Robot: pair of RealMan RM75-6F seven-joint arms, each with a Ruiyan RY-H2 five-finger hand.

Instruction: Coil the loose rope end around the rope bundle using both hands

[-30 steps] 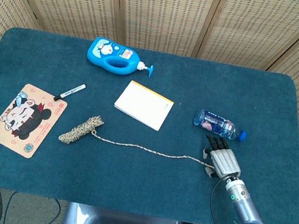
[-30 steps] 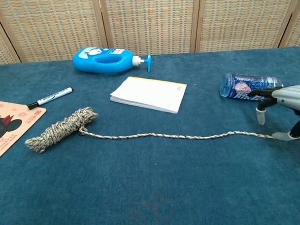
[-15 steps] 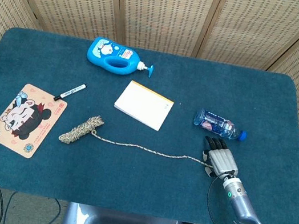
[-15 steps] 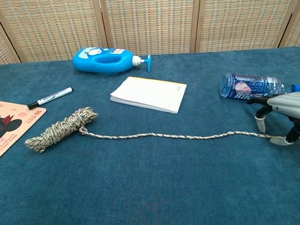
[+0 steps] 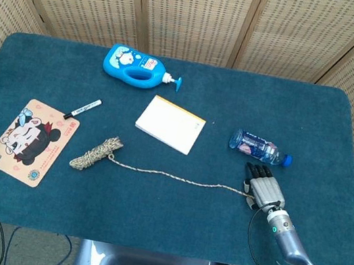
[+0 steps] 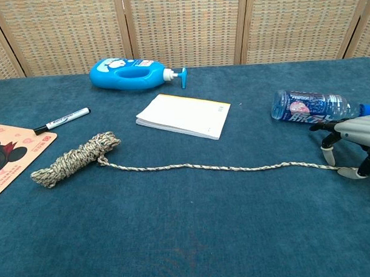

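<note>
Nearby, water bottle (image 6: 308,104) behind right robot hand (image 6: 350,146), fingers spread over loose rope end (image 6: 313,165), notepad (image 6: 183,116) beyond rope.

Table (image 5: 151,203): covered in matt, napped teal cloth, felt-like. Rope bundle (image 5: 94,153): rough twisted fibre, mottled beige and grey; loose rope end (image 6: 247,168) of the same braid. Right hand (image 5: 262,188): smooth grey plastic or metal shell with dark fingers, slight sheen. Soap dispenser (image 5: 136,67): glossy blue plastic. Water bottle (image 5: 260,148): clear glossy plastic, printed label. Notepad (image 5: 170,124): matt paper. Marker (image 5: 83,108): smooth plastic. Cartoon mat (image 5: 31,140): smooth printed surface. Screen panels (image 5: 198,13): woven cane in wooden frames.
</note>
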